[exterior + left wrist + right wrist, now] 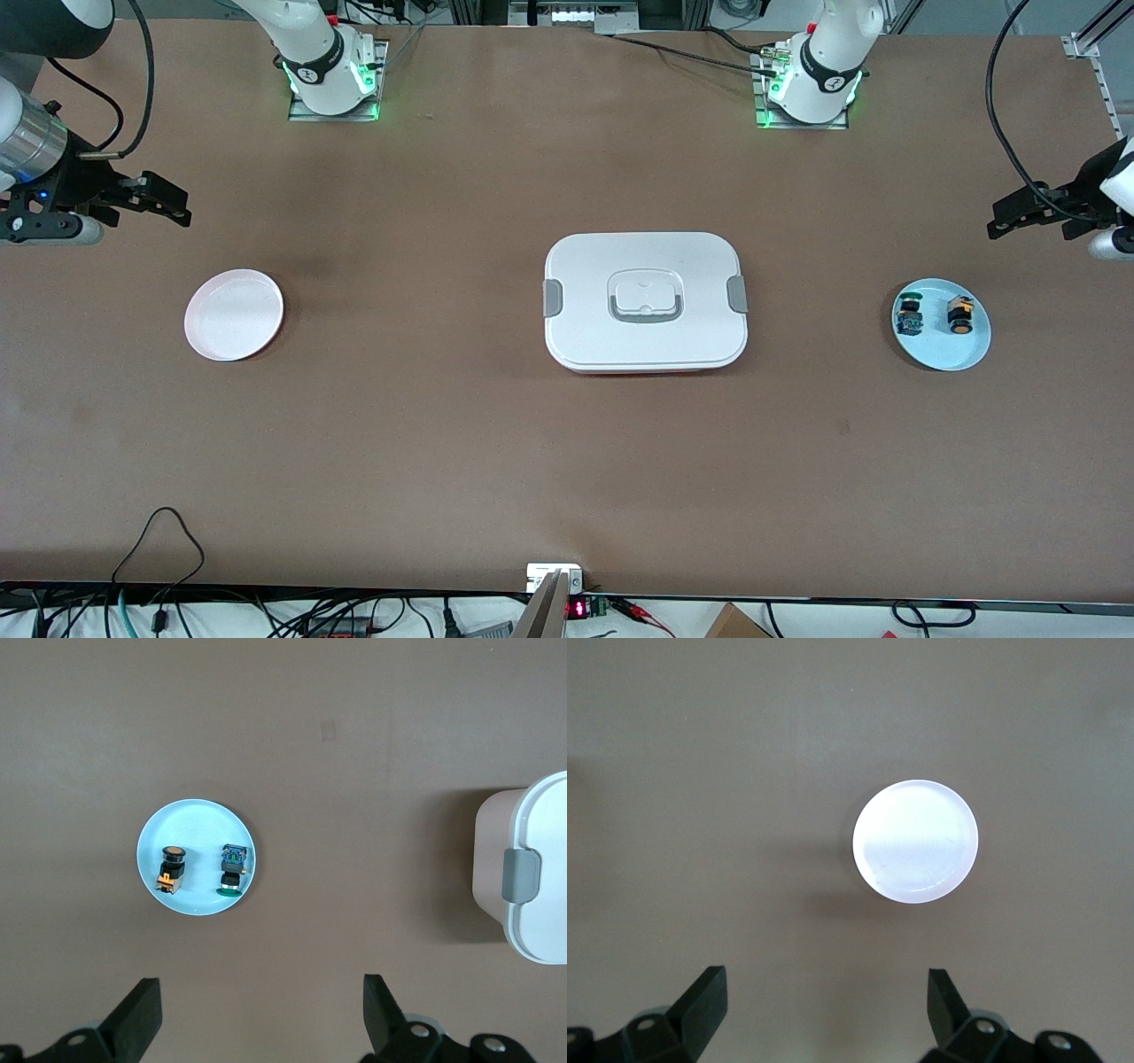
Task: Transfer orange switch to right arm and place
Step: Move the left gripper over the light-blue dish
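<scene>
The orange switch [959, 315] [170, 867], a small black cylinder with an orange cap, lies on a light blue plate [941, 353] [197, 819] toward the left arm's end of the table. My left gripper [994, 221] [263, 1014] hangs open over bare table beside that plate, holding nothing. My right gripper [184, 208] [827, 1005] hangs open and empty over bare table at the right arm's end, beside a white plate [234, 315] [915, 841].
A green-topped switch with a blue body [909, 315] [232, 870] lies beside the orange one on the blue plate. A white lidded box with grey latches [646, 301] [532, 868] stands in the middle of the table, between the two plates.
</scene>
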Motion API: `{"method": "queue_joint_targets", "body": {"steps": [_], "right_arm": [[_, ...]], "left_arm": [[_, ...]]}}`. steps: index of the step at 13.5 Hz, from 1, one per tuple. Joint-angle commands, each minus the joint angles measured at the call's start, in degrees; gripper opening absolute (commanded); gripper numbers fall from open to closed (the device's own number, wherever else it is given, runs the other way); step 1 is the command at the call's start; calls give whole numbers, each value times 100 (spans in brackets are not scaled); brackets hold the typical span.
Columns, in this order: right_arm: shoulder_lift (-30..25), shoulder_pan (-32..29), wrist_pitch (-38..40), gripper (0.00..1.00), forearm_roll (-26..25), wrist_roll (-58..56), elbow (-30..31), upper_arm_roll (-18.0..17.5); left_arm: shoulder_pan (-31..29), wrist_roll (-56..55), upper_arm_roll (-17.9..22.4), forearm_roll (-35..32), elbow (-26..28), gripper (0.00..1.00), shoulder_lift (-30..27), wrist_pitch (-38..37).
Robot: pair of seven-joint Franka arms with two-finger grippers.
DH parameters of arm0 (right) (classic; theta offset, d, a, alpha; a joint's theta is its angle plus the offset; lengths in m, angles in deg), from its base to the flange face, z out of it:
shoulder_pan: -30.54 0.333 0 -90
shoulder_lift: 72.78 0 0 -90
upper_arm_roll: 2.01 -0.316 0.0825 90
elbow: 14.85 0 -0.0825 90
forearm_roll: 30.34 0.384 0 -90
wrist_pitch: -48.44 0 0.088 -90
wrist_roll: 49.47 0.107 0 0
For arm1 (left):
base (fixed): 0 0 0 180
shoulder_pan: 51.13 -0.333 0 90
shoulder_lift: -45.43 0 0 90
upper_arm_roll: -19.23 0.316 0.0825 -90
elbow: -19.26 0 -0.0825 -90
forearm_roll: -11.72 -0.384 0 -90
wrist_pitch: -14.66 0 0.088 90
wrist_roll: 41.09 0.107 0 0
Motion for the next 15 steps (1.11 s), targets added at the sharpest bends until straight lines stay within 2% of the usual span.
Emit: {"method": "queue_joint_targets", "body": {"steps": [1,5,9,11,15], "right_arm": [[83,-26,119,100,9,-60,-174,-74],[83,-43,129,100,17,-69,-253,-74],[109,-43,172,100,9,-60,-315,-65],[110,-43,172,100,9,-51,-324,-65],[110,-87,383,100,26,-51,-324,-48]], "left_arm": [[-5,-17,-7,-78,-206,100,100,-172],[29,9,-68,-174,-311,100,152,-269],[-14,167,-60,-157,-250,100,170,-846],[-14,272,-60,-192,-259,100,336,-867],[-198,2710,-7,-340,-285,99,801,-735]]}}
